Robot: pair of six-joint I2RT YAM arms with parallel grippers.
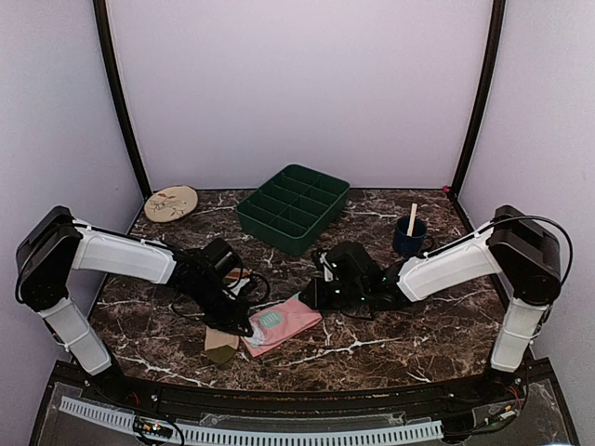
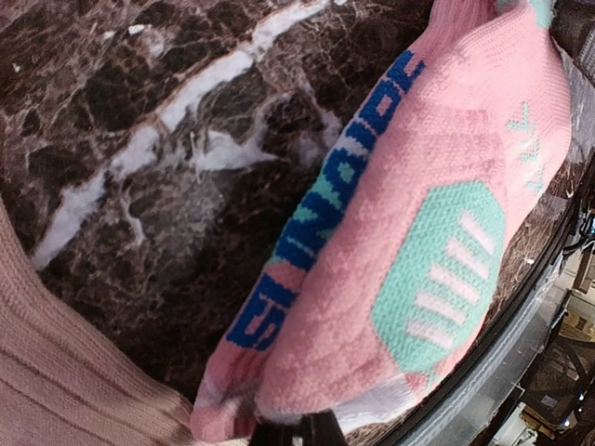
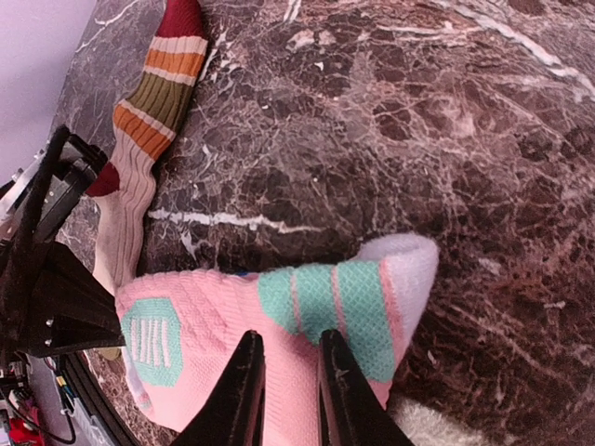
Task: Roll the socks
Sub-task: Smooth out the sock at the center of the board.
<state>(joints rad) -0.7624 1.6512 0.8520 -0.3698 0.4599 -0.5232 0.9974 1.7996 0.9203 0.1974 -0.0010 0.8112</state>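
Pink knit shows in both wrist views. The pink sock [image 2: 446, 214] lies flat on the marble table [image 3: 418, 139] with a claw at each end. The left claw [image 2: 297, 432] has its fingers together, pinching the white hem at the sock's near end, and the teal patch sits just ahead of its tips. At the other end, the right claw [image 3: 289, 353] has its jaws drawn narrow with a ridge of pink fabric not yet caught between them. That reads to me as a pinch still closing just behind the teal-banded end.

The striped sock [image 3: 153, 102] lies well off to the right claw's far left and runs away from it. Its beige ribbing shows close beside the left claw, low and to its left. I cannot tell whether it touches the pink one there.

There are three ways this could go wrong:

- **Pinch slips:** the left claw has only a thin bite on the hem, so a tug could pull the fabric free.
- **Stretch instead of roll:** with a claw on each end, any outward pull would tighten the sock rather than curl it.
- **Partner sock dragged or missed:** the striped sock is not laid along the pink one. A roll begun now would likely take one sock alone, and the left arm above the striped sock could drag it askew.
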